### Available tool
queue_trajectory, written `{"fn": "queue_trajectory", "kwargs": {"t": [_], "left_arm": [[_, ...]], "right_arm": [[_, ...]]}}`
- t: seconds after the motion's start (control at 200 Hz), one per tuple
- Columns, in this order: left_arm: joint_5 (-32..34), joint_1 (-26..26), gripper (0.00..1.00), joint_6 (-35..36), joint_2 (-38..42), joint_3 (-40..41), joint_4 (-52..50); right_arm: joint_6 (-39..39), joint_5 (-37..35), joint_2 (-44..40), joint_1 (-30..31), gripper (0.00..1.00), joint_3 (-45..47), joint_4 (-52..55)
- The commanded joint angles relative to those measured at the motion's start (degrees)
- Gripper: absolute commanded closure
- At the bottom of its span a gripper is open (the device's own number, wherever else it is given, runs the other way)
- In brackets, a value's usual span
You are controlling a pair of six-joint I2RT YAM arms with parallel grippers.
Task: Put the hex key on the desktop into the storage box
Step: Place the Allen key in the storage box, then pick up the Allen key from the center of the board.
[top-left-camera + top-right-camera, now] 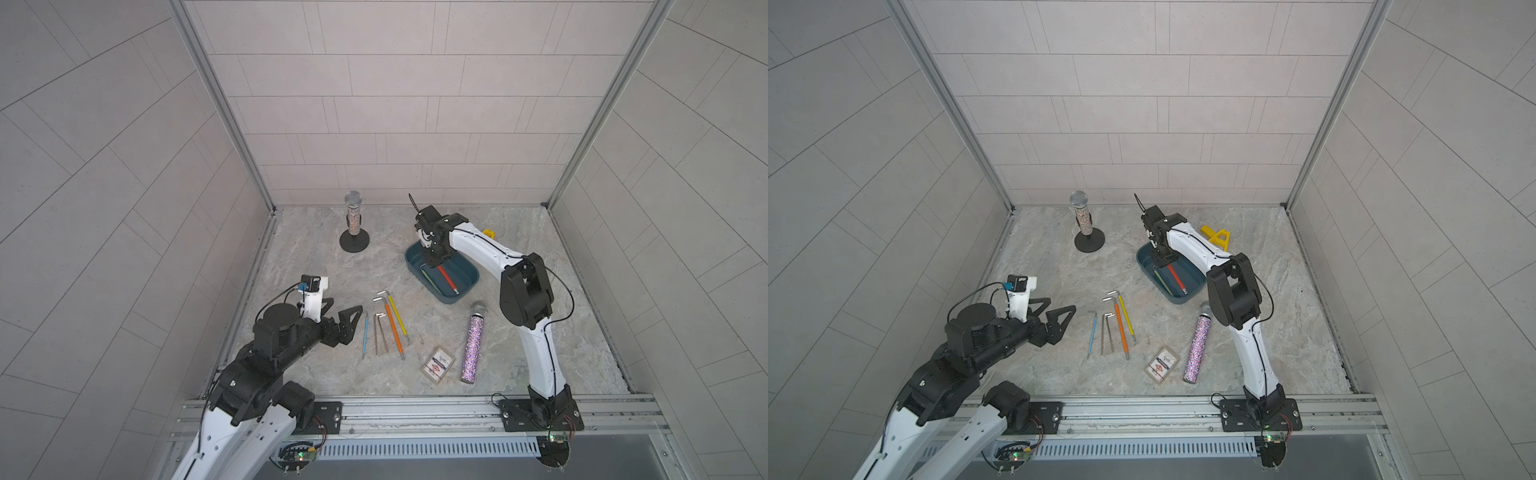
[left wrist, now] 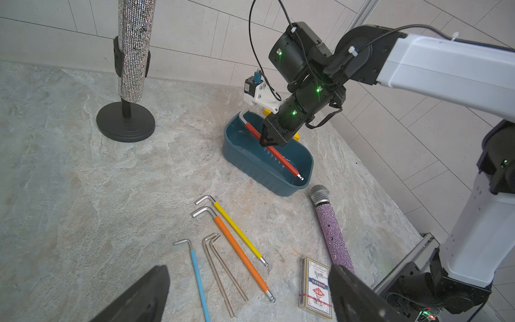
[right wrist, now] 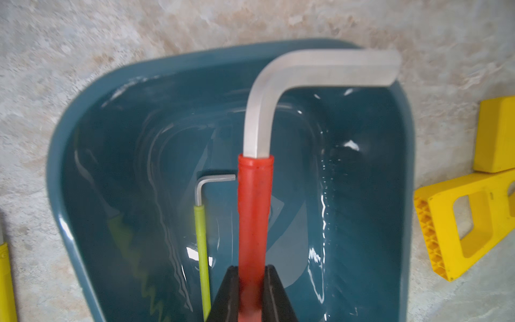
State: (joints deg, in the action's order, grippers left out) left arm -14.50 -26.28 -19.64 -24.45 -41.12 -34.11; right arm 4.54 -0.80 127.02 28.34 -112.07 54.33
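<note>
red plastic is what the right claw (image 3: 253,281) pinches; its two black jaws stand narrow, clamped on the sleeve of the red key (image 3: 254,212), well back from the bend; gripping there, i judge, lets the long leg run along the length of the box (image 2: 250,167) so it fits inside; the claw points down into the box, and in the left wrist view the key slopes from its bend near the far wall down to its ball end near the closer wall; whether that end touches the floor i cannot tell; the key looks the thickest of the set: a dull grey hex bar with a smooth right-angle bend, its short leg showing against the far rim, glossy red over the long leg; beside it, flat on the box floor, lies a thin green key (image 3: 202,237); just outside the box sits a yellow frame (image 3: 434,217); out on the desktop (image 1: 291,257) five more lie roughly parallel in a loose row: the yellow key (image 2: 237,231), the orange key (image 2: 239,251), two bare steel keys (image 2: 220,273) and the blue key (image 2: 198,278); the step in hand looks like the release; the left claw (image 1: 345,306) hangs wide and empty near the blue key, probably parked there to take one next.
</note>
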Motion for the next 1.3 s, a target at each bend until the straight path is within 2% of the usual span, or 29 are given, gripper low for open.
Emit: {"fn": "queue_trajectory", "kwargs": {"t": [0.0, 0.705, 0.755, 0.84, 0.931, 1.111, 1.296], "left_arm": [[0.29, 0.0, 0.04, 0.39, -0.04, 0.73, 1.41], [0.18, 0.08, 0.04, 0.33, -0.16, 0.7, 1.5], [0.18, 0.09, 0.04, 0.38, -0.21, 0.75, 1.5], [0.2, 0.04, 0.03, 0.32, -0.21, 0.71, 1.5], [0.18, 0.14, 0.04, 0.38, -0.22, 0.69, 1.51], [0.21, 0.14, 0.04, 0.36, -0.09, 0.74, 1.57], [0.21, 0.17, 0.04, 0.37, -0.01, 0.69, 1.59]], "right_arm": [[-1.03, 0.1, 0.59, 0.34, 1.0, -0.87, 1.6], [-1.57, 2.64, 6.08, 0.73, 1.0, -3.11, 4.47], [-1.15, 2.32, 6.05, 0.75, 0.9, -3.29, 4.56], [-0.67, 1.6, 5.68, 0.79, 0.66, -3.36, 4.75], [-0.58, 0.82, 4.72, 0.84, 0.55, -3.08, 4.74], [0.36, -1.54, 0.36, 0.67, 0.53, -3.07, 4.68], [2.86, -1.43, -7.66, 0.83, 0.56, -3.03, 4.41]]}}
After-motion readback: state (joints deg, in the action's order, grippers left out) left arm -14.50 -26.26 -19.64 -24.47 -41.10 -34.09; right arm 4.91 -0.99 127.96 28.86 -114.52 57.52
